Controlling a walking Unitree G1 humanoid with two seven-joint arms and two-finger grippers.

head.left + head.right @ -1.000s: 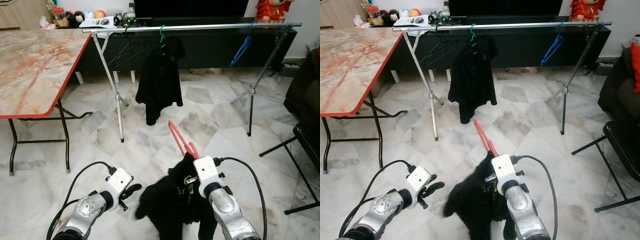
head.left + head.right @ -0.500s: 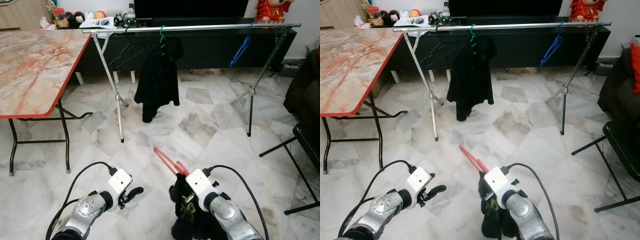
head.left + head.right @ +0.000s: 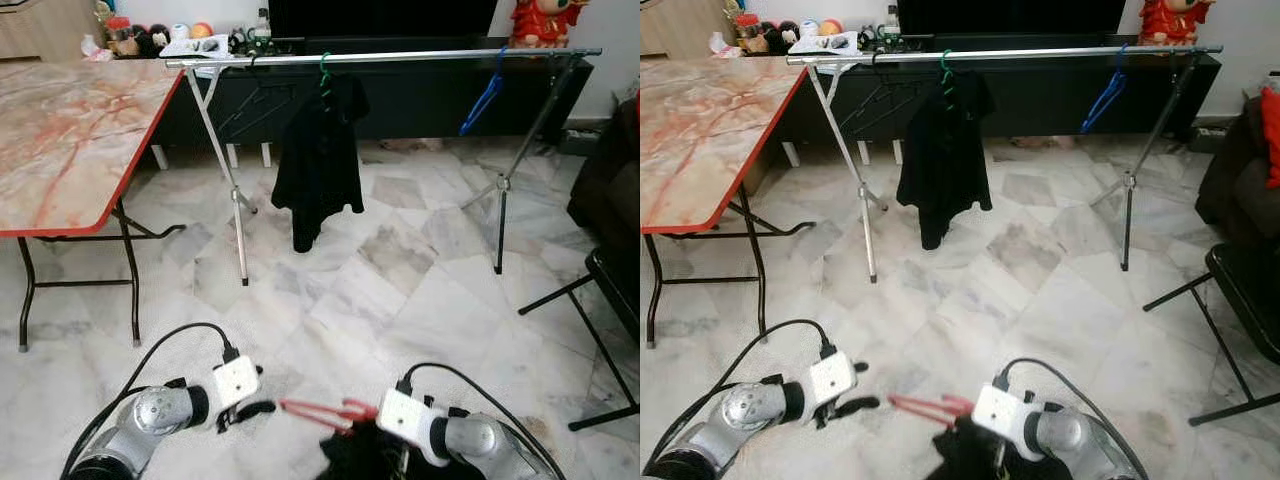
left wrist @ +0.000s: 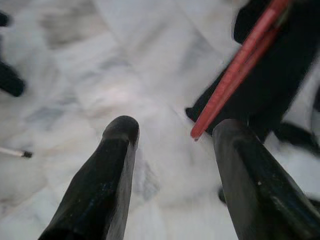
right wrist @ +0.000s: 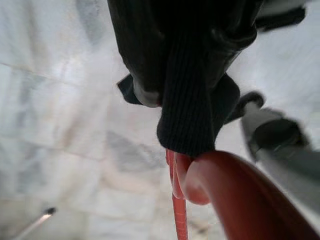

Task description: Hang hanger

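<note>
Hanging hasn't happened yet: the right gripper (image 3: 385, 418) is clamped on the red hanger (image 3: 318, 409), low and far from the rail (image 3: 400, 56); the left gripper (image 4: 172, 132) is spread wide.

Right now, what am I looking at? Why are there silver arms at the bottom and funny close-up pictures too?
Those are a walking robot's two arms. The two wide pictures come from cameras in its head. The close-ups come from cameras on its wrists. The right gripper holds a red hanger with a black garment on it. The left gripper is open, beside the hanger's tip. Ahead stands a metal clothes rail with a black jacket and a blue hanger. A marble-look table stands at left.
</note>
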